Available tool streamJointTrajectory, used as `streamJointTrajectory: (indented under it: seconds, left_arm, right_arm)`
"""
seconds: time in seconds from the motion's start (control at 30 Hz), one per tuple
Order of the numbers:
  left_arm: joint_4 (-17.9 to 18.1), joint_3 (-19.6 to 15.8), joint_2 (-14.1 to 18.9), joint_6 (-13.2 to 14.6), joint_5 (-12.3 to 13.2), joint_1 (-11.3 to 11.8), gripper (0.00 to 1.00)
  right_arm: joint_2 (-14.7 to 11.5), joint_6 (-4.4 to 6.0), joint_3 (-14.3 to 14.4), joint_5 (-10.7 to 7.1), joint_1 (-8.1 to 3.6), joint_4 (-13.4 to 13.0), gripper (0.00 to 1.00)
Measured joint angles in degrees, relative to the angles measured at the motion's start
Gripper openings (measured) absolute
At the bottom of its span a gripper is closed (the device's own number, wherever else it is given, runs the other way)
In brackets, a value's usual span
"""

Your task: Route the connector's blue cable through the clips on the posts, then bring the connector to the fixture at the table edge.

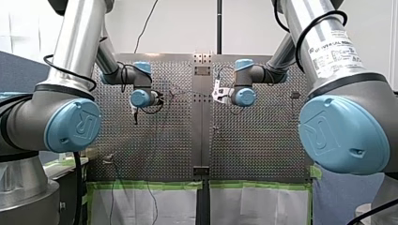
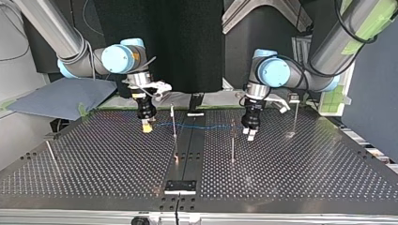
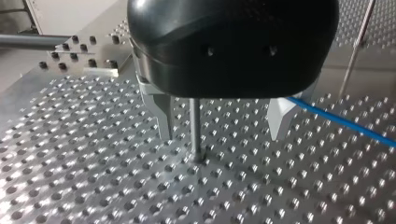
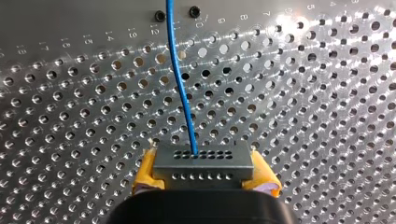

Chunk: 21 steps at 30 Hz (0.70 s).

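Right gripper (image 4: 204,175), yellow pads clamped on the grey connector (image 4: 201,158); the blue cable (image 4: 180,79) runs ahead over the perforated table (image 4: 327,116). Left gripper (image 3: 220,126), fingers apart, straddles a post (image 3: 195,130). Beyond the table in the top view: black backdrop (image 2: 159,42), blue cloth (image 2: 61,96).

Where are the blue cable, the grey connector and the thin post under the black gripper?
blue cable (image 4: 180,88): right wrist view, mid-length, ahead of the connector.
connector (image 4: 203,165): right wrist view, middle of its grey face.
post (image 3: 195,130): left wrist view, middle of its shaft.
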Motion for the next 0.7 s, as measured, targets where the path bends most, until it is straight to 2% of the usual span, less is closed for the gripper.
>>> streamJointTrajectory:
  seconds: [0.17, 0.5, 0.7]
  left_arm:
    - [0.2, -1.6, 1.6, -1.3, 0.2, -0.3, 1.00]
    - [4.1, -6.3, 6.0, -5.8, -0.8, -1.2, 1.00]
    - [2.4, -8.0, 6.3, -5.3, -1.8, -1.9, 1.00]
  right_arm:
    - [0.0, -0.09, 0.0, 0.00, 0.07, 0.4, 0.00]
    - [0.0, -0.12, 0.0, -0.16, 0.23, 0.5, 0.00]
    - [0.0, -0.10, 0.0, -0.27, 0.26, 0.5, 0.00]
